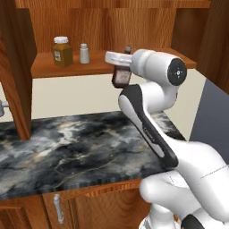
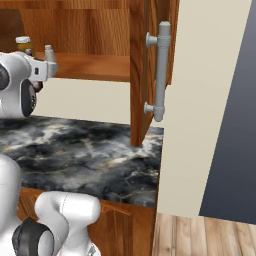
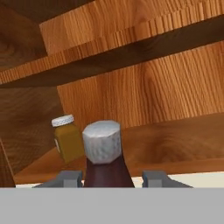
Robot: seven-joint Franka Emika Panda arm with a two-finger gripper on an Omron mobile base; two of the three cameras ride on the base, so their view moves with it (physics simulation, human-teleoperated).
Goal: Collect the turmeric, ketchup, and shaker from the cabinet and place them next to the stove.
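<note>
We've got the claw [image 3: 108, 178] pinching the ketchup [image 1: 121, 75]: in the hand view both fingertips [image 3: 68, 178] sit tight on either side of the dark bottle just below its neck, the pale cap between and above them. In the left base view the ketchup hangs under the wrist, at the front lip of the shelf [image 1: 49, 67] and partly below that edge, tilted; we can't tell whether its base touches the shelf.

Relative to the ketchup: the shaker [image 1: 84, 53] stands upright on the shelf just to its left, and the turmeric [image 1: 62, 52] stands upright further left, near the shaker but apart from it. In the hand view the turmeric shows right behind and left of the ketchup's cap. Nothing stands between the claw and those two jars.

Cabinet [image 1: 112, 27] back wall is behind the ketchup, with an upper board overhead. One wooden door [image 1: 18, 67] stands open well to the left, hanging down past the shelf toward the surface [image 1: 71, 147]. In the right base view the other door [image 2: 142, 70] stands open to the right, its long grey bar handle [image 2: 160, 70] facing out. The dark marbled surface lies below the ketchup, bare under the shelf; lower cupboard fronts [image 1: 89, 205] with a small grey handle [image 1: 57, 208] sit below that.
</note>
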